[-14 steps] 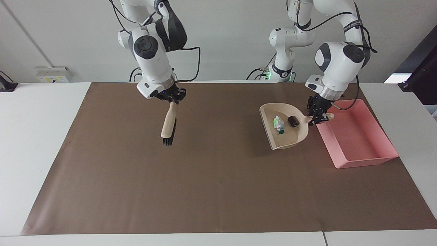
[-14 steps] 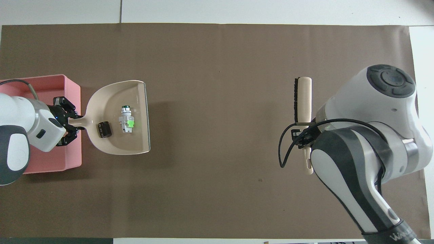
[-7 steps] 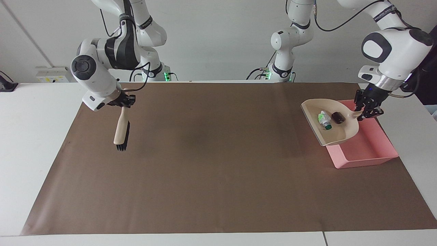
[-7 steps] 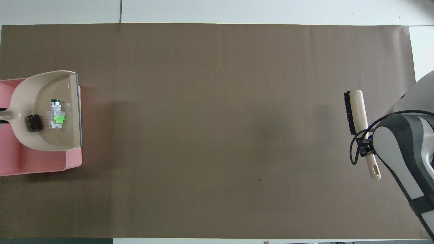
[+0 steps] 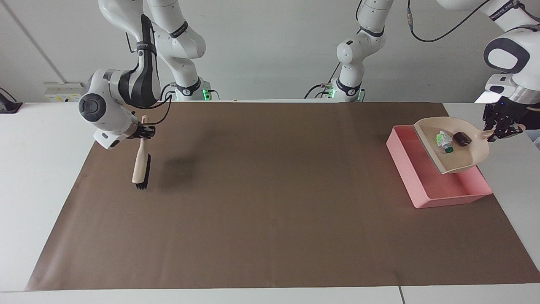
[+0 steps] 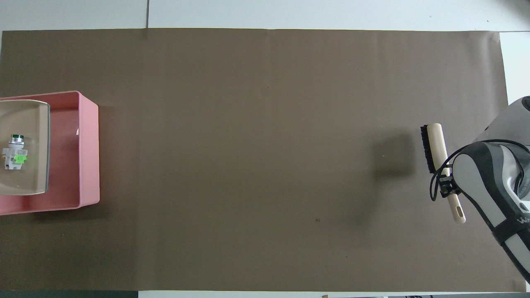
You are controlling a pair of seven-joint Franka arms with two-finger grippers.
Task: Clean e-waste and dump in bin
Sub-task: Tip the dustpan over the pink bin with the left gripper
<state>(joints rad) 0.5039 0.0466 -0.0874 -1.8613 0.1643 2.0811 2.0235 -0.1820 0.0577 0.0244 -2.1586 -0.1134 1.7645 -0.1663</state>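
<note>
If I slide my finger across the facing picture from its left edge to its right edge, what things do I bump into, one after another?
Right gripper holding the brush → pink bin → dustpan with the white part, then the black block → left gripper.

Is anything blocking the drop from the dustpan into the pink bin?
Nothing visible. The dustpan, held by its handle in the left tool, hangs over the bin with the e-waste on it.
</note>
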